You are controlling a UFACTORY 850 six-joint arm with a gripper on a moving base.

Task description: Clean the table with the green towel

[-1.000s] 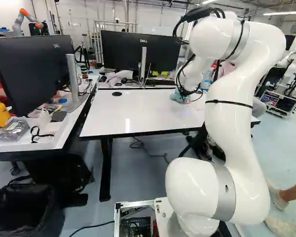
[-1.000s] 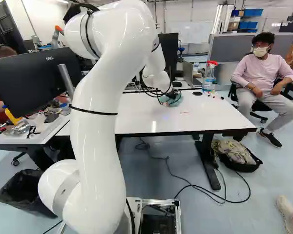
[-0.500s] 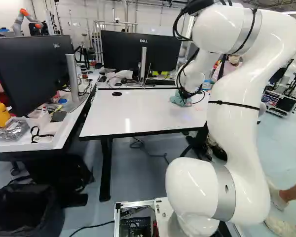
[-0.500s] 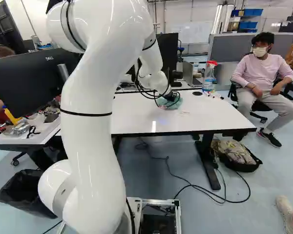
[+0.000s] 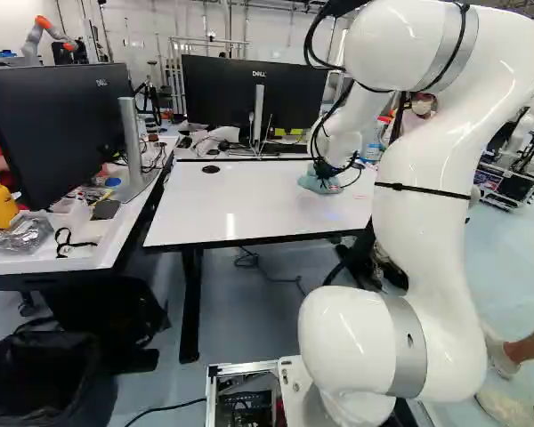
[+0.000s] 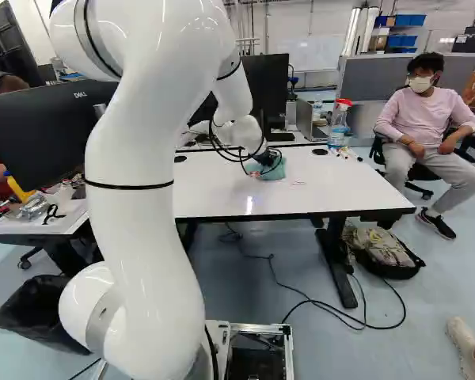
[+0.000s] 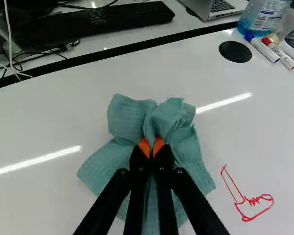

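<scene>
Gripper (image 6: 267, 159) closed on a teal-green towel (image 7: 125, 117), pinching a fold between its two orange pads (image 7: 144, 147); the rest of the cloth spreads out beneath on a glossy white surface (image 7: 44, 122). Beside the towel is a red line drawing (image 7: 244, 198). Near the far edge, a black disc (image 7: 235, 51) sits close to several markers (image 7: 280, 53) and a bottle of blue liquid (image 7: 261, 17).

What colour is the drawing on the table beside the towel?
The drawing is red; it shows best in the wrist view.
</scene>
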